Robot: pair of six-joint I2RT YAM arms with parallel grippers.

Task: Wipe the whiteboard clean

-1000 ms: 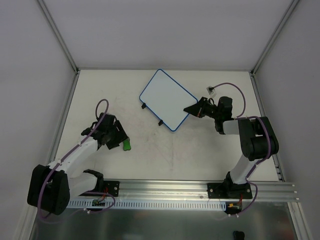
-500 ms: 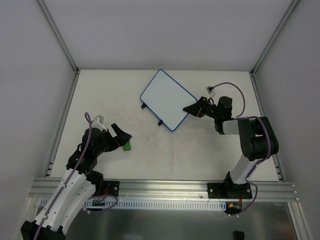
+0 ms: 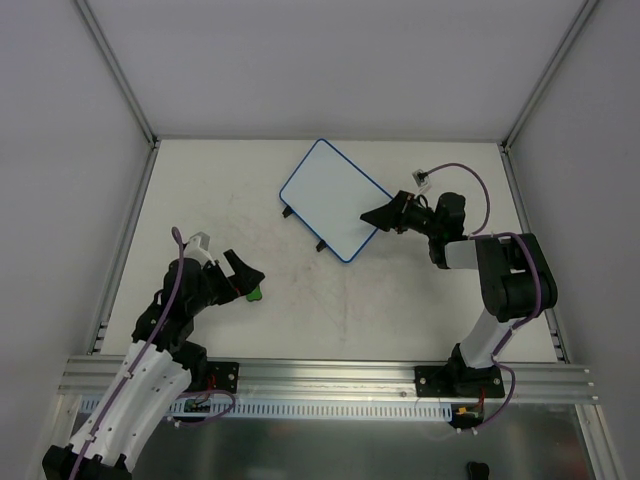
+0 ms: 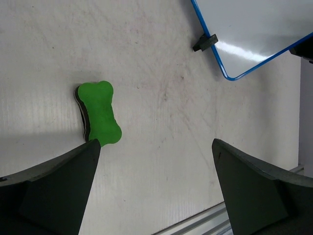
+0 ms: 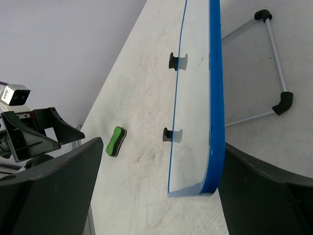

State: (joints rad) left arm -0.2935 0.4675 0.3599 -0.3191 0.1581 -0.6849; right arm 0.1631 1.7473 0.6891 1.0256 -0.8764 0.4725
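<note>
The whiteboard (image 3: 335, 200) is propped at a tilt at the table's back centre, white with a thin blue rim and two black tabs on its near-left edge; its face looks clean. My right gripper (image 3: 372, 220) is at its right corner, open. In the right wrist view the whiteboard's (image 5: 195, 88) corner sits between the wide-apart jaws of the right gripper (image 5: 161, 142), the rim close to the right-hand finger. A green bone-shaped eraser (image 3: 255, 293) lies on the table. My left gripper (image 3: 250, 278) hovers over it, open and empty. The left wrist view shows the eraser (image 4: 100, 113) just beyond the left gripper (image 4: 155, 143).
An aluminium rail (image 3: 330, 385) runs along the near edge, also seen in the left wrist view as a rail (image 4: 195, 223). White walls with grey frame bars enclose the table. A small white camera (image 3: 423, 180) on a purple cable sits behind the right gripper.
My left arm has shifted, its gripper staying close to the eraser on the table. The right gripper has opened at the whiteboard's corner.
</note>
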